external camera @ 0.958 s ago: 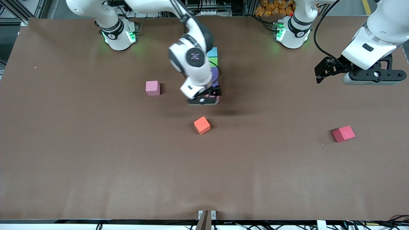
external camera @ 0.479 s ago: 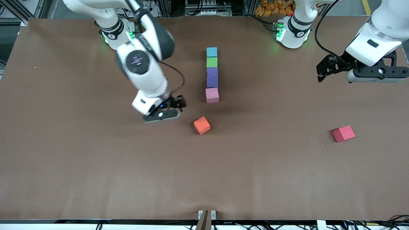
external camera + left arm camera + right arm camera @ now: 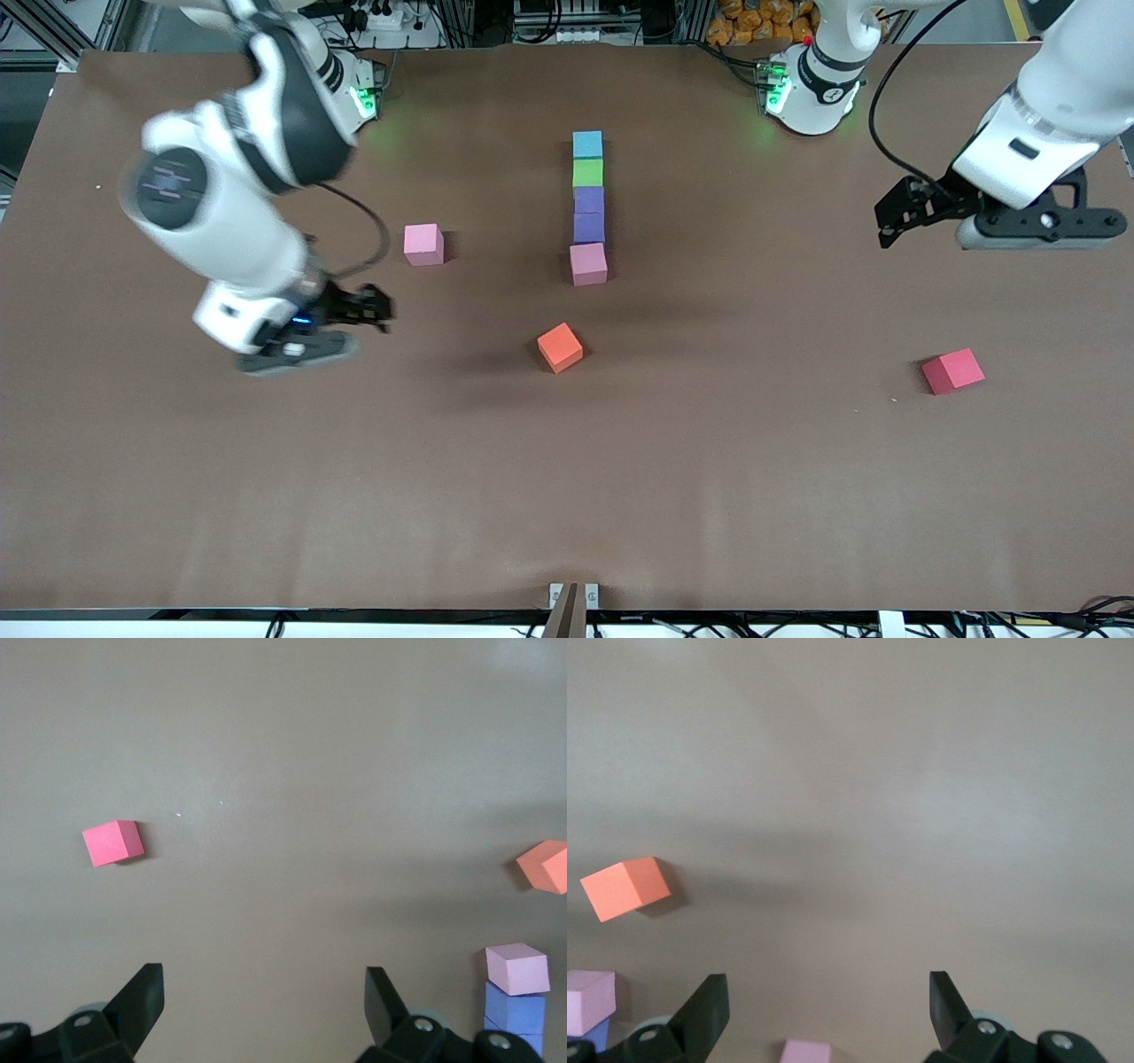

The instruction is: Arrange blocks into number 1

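Note:
A straight column of several blocks lies mid-table: light blue [image 3: 586, 143], green [image 3: 587, 172], two purple [image 3: 588, 213] and a pink block [image 3: 588, 263] at the end nearest the front camera. Loose blocks lie apart from it: a second pink block [image 3: 423, 244], an orange block [image 3: 560, 346] and a red block [image 3: 952, 370]. My right gripper [image 3: 368, 308] hangs open and empty over bare table toward the right arm's end; its wrist view shows the orange block [image 3: 625, 888] and the loose pink block [image 3: 806, 1051]. My left gripper [image 3: 890, 215] waits open above its end, looking at the red block [image 3: 113, 842].
The brown table [image 3: 266, 496] carries only the blocks. Both arm bases [image 3: 811, 84] stand along the edge farthest from the front camera. Wide bare surface lies between the orange block and the table edge nearest the camera.
My right gripper let go of the pink block at the column's near end, then swung away open toward the right arm's end of the table. The left arm barely shifted.

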Robot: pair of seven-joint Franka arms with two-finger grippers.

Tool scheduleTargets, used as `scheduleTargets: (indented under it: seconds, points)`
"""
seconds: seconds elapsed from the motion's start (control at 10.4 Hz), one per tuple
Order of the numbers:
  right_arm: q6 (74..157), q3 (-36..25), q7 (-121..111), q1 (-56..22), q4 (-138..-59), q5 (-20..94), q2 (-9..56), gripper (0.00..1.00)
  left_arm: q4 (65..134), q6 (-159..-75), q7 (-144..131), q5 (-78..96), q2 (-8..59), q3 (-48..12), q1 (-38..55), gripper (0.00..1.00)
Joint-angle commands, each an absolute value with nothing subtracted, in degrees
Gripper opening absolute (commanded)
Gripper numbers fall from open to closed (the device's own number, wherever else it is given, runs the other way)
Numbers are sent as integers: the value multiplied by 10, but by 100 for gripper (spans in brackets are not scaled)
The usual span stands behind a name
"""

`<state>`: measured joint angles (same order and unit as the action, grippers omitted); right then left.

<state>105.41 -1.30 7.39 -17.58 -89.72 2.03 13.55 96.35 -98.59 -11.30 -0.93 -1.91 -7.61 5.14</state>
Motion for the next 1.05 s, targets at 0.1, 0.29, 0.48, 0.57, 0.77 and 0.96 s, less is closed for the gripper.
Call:
scheduleTargets:
  seconds: [0.1, 0.29, 0.48, 0.57, 0.77, 0.96]
  points:
    - [969, 0, 69, -86, -911, 20, 62, 100, 970, -990, -104, -3, -32, -78, 33, 100]
    - [938, 6, 67, -47, -911, 20, 27, 100, 957, -990, -103, -4, -30, -78, 35, 100]
    - [905, 6, 19, -16, -915, 19, -9, 100, 942, -984, -103, -4, -29, -77, 35, 100]
    - [890, 4, -22, -6, -915, 18, -21, 100, 930, -974, -103, -5, -20, -77, 33, 100]
    - [868, -3, -30, 2, -914, 11, -45, 100, 891, -956, -102, -15, 8, -79, 24, 100]
    - [859, -21, -29, 0, -909, 9, -45, 100, 875, -951, -101, -15, 17, -82, 18, 100]
